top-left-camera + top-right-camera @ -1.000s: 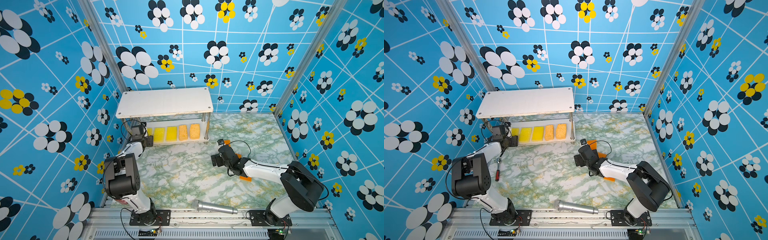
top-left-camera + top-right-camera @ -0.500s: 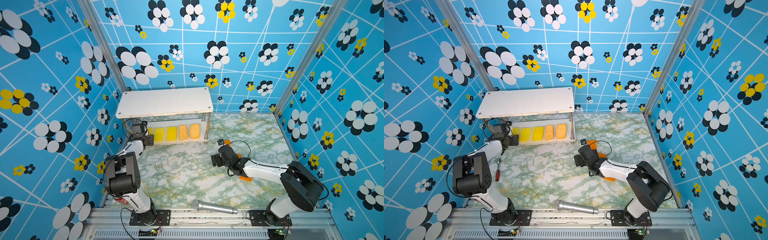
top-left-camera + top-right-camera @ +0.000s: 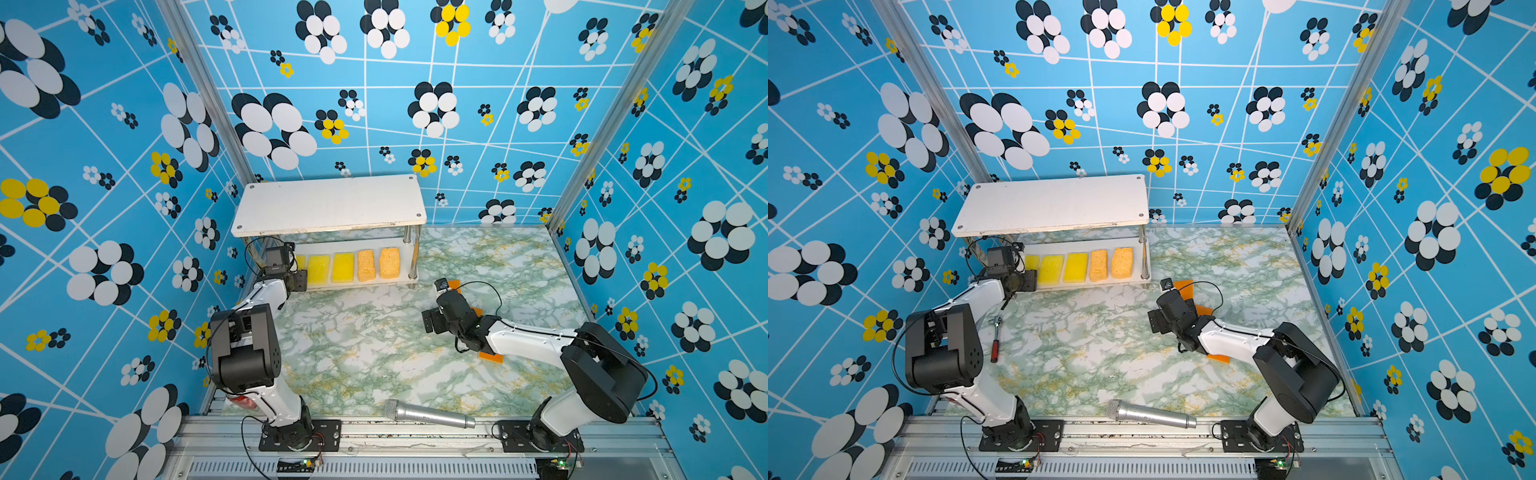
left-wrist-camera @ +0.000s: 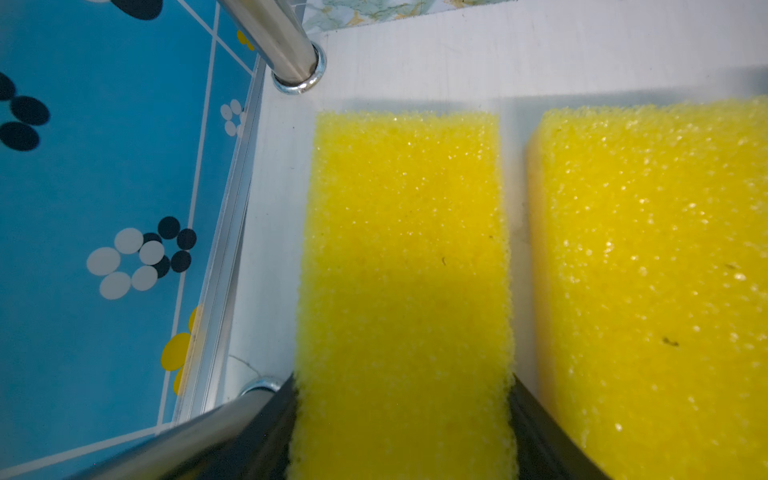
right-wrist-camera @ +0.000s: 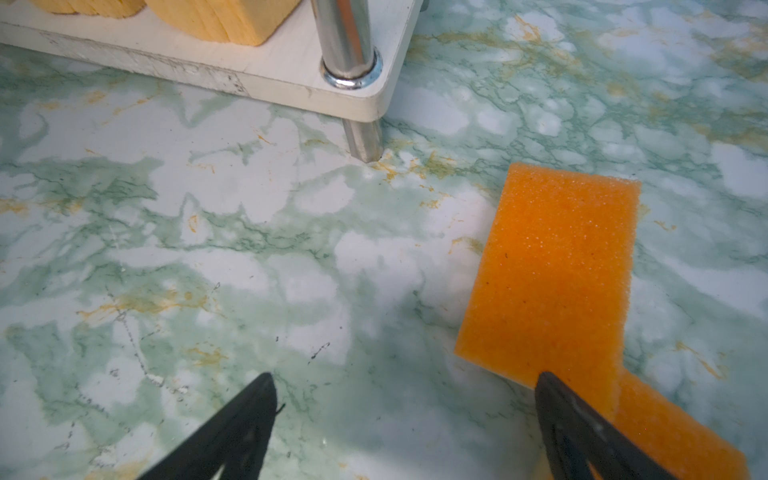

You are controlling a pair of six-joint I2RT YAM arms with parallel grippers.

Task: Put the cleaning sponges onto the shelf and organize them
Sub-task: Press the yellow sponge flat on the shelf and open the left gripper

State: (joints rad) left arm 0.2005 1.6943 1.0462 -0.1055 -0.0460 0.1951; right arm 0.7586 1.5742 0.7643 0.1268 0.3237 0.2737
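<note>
On the green marbled table [image 3: 374,340], the left gripper [image 4: 402,378] pinches a porous yellow sponge [image 4: 405,249] at the left end of the lower board of the shelf [image 3: 328,203]. The right gripper [image 5: 404,374] stands wide open and empty beside a flat orange sponge [image 5: 557,270].

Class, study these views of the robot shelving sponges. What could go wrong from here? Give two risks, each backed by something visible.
1. The left gripper clamps a yellow sponge on the shelf's lower board, beside a chrome leg; backing out may snag the leg or drag the sponge crooked.
2. The right gripper is open, off-centre over an orange sponge overlapping a second sponge; closing may miss or pinch both.
</note>
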